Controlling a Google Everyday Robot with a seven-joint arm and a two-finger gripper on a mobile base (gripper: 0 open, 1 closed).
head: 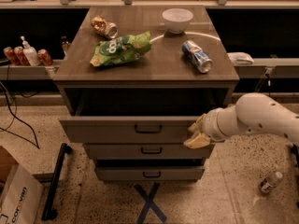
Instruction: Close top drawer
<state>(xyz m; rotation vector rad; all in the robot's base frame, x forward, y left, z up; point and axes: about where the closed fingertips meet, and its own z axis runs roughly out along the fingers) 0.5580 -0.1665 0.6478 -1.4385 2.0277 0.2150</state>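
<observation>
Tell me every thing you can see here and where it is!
cabinet: one, grey-brown, centre
top drawer: one, grey-brown, partly open under the cabinet's top
lower drawers: two, grey, beneath it
bowl: one, white, cabinet top, back
chip bag: one, green, cabinet top, left
blue can: one, blue, lying on cabinet top, right
crushed can: one, gold, cabinet top, back left
red cans: three, red, left shelf
pump bottle: one, white, among the red cans
plastic bottle: one, clear, floor, right
arm: one, white, reaching in from the right
gripper: one, tan, at the right end of the top drawer's front
</observation>
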